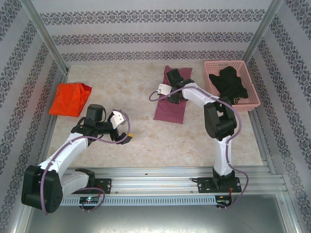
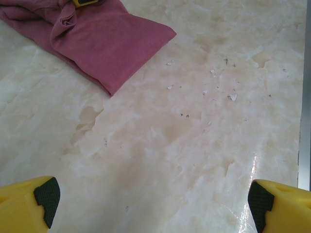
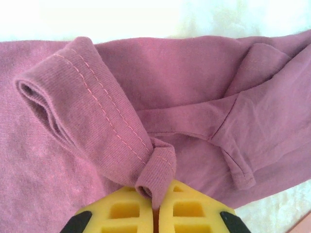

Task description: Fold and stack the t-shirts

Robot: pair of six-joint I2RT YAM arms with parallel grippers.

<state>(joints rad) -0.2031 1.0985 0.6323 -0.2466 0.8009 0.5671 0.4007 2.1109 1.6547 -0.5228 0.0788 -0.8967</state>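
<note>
Toward the far middle of the marble table (image 1: 146,141), the maroon t-shirt (image 1: 170,111) is lying in a narrow strip — the right gripper (image 3: 155,208) is pinching its sleeve hem (image 3: 156,170). Folded at far left, the orange t-shirt (image 1: 69,98) is resting — the left gripper (image 2: 153,201) is hovering, fingers spread wide.

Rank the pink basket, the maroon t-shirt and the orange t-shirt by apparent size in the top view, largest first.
1. pink basket
2. maroon t-shirt, partly hidden under the right arm
3. orange t-shirt, folded; close to maroon, so that order is unsure
</note>
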